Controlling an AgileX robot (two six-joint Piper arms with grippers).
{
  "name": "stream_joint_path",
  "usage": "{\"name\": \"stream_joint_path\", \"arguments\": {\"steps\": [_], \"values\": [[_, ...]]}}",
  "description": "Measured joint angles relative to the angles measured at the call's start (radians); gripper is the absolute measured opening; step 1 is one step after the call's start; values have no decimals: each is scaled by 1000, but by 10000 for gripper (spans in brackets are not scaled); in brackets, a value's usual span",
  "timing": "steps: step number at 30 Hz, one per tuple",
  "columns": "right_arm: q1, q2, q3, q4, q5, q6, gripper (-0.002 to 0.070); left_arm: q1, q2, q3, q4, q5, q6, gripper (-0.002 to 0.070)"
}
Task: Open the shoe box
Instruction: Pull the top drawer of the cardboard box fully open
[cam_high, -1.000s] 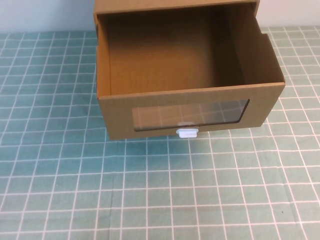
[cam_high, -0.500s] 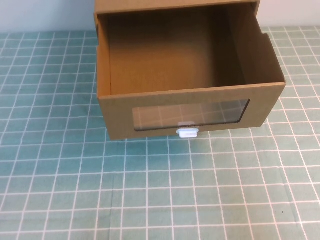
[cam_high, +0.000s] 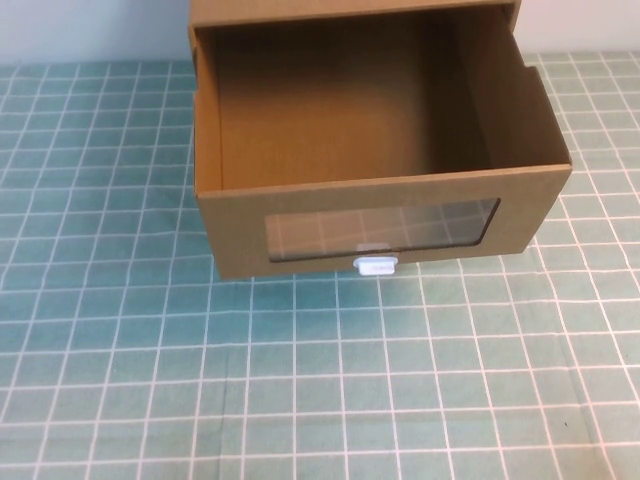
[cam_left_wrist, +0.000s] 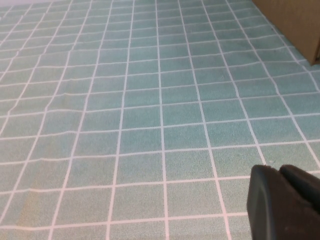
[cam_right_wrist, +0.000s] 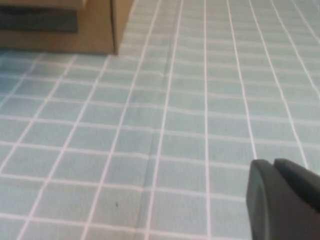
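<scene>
Shoe box: plain brown cardboard shoe box (cam_high: 380, 215) of the drawer kind; the inner tray stands drawn out of its outer sleeve (cam_high: 300, 10), open-topped, with a bare brown inside.
Front face: a clear window (cam_high: 380, 230) with rounded corners, and a small white pull tab (cam_high: 376, 266) at the lower edge, just under the window.
Place: at the far middle of the green gridded tablecloth (cam_high: 300, 380), its rear cut off by the high view's top edge.
Facing: the windowed front faces the robot, slightly skewed, with its right corner a little farther away.
Long axis: the tray slides along the near-far line; its full length is hidden, so the longer side cannot be told.
Left gripper (cam_left_wrist: 277, 170): low over bare cloth, clear of the box, fingers pressed together, holding nothing.
Right gripper (cam_right_wrist: 274, 162): likewise over bare cloth, apart from the box, clenched and empty.
</scene>
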Motion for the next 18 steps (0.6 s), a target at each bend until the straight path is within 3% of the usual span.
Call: {"name": "stream_joint_path", "arguments": {"steps": [18], "values": [[-39, -1, 0, 9, 36, 0, -13, 0, 0, 0, 0, 0, 0, -4]]}}
